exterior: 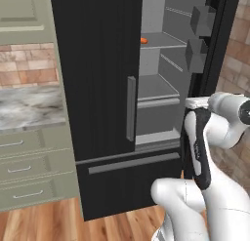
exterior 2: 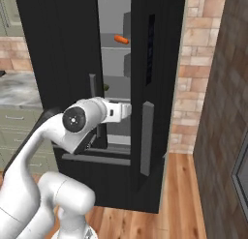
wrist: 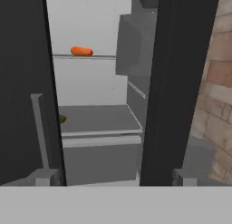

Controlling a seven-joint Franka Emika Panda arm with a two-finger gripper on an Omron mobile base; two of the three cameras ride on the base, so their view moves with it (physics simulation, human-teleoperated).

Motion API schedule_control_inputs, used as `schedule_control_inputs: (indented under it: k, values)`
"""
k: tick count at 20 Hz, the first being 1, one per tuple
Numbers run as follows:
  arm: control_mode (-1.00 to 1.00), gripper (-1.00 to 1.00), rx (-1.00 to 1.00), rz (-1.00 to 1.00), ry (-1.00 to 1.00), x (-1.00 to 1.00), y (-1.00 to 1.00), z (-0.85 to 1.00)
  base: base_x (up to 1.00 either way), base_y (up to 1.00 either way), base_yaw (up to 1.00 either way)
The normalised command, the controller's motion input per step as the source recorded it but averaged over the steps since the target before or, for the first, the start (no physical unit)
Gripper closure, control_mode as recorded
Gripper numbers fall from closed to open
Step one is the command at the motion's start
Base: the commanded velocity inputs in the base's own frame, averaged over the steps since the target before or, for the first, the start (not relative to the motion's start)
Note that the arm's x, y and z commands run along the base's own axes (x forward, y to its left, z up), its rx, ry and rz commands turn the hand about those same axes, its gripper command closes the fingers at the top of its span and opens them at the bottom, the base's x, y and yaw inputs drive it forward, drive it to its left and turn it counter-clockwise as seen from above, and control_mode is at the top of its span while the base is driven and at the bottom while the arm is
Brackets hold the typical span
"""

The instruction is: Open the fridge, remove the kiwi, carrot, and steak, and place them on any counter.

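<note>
One carrot (wrist: 82,51) | lying flat, lengthwise across fridge (exterior: 102,89) shelf

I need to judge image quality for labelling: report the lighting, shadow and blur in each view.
Left base view: flat, even light, no glare on the fridge. Right base view: the carrot is small yet distinct. Hand view: soft, slightly blurry edges, a dim kiwi half hidden behind the closed door.

You see one fridge (exterior: 97,89) with two doors, one shut and one swung open. Inside, you can count one carrot (wrist: 81,51) and one kiwi (wrist: 62,119). One counter (exterior: 29,108) sits over three drawers (exterior: 24,169).
</note>
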Motion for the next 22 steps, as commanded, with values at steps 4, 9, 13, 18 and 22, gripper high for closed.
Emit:
schedule_control_inputs:
  k: [4,9,13,18,22]
  values:
    - [-1.0,-1.0,-0.01,-0.01,0.05,0.08,0.02,0.0,0.0,0.0,0.0]
    - [-1.0,-1.0,-0.02,-0.03,0.16,0.53,0.14,0.33,0.0,0.0,0.0]
    - [-1.0,-1.0,-0.09,-0.14,0.23,0.53,0.24,0.59,0.0,0.0,0.0]
    - [-1.0,-1.0,-0.11,-0.19,0.12,0.64,0.07,0.36,0.0,0.0,0.0]
    - [-1.0,-1.0,-0.13,-0.17,-0.06,0.62,0.0,0.01,0.0,0.0,0.0]
